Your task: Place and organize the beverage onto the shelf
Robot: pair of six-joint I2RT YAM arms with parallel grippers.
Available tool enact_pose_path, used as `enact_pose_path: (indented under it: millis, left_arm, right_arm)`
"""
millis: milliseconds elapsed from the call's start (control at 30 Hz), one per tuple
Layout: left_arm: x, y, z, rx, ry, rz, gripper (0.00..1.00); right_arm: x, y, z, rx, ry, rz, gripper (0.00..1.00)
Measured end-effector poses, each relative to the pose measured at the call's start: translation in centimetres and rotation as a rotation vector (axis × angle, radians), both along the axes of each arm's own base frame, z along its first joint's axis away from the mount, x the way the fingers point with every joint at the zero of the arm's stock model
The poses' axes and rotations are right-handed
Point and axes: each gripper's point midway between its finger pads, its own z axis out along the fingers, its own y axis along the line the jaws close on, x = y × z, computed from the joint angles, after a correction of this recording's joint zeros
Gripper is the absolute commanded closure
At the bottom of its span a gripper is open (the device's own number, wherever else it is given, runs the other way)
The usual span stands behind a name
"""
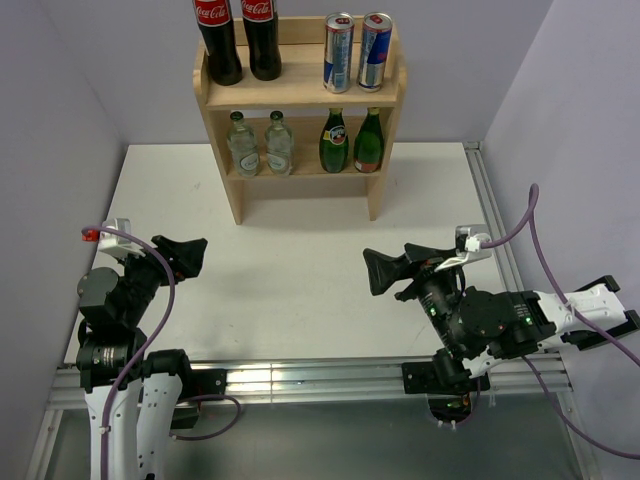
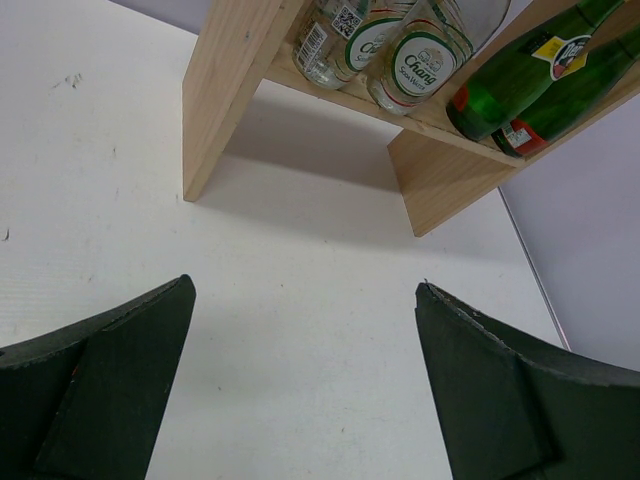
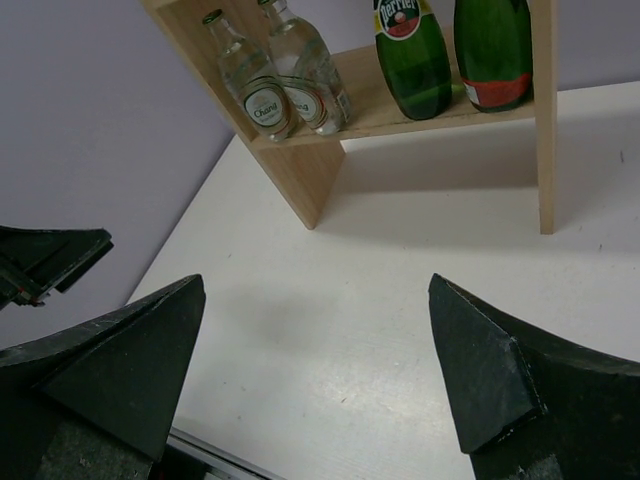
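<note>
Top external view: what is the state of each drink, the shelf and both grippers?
cans: upright, top tier, right side
cola bottles: upright, top tier, left side
clear bottles: upright, lower tier, left side
green bottles: upright, lower tier, right side
shelf: standing, both tiers filled
left gripper: open, empty
right gripper: open, empty

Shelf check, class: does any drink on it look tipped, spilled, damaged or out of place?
Nothing stands out. On the shelf, the cola bottles and cans stand upright on the top tier. The clear bottles and green bottles stand upright below, each pair side by side. No spill shows on the table.
</note>
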Motion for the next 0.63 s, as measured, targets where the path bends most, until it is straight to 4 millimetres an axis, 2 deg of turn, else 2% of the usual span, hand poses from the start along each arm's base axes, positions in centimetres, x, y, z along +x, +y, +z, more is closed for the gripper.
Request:
enact_pose_path:
  millis: [633]
  left_arm:
    - [-0.09, 0.01, 0.09, 0.0, -0.005, 0.001, 0.01]
  right_arm:
    - [-0.36, 0.98, 0.22, -0.029, -0.031, 0.054, 0.0]
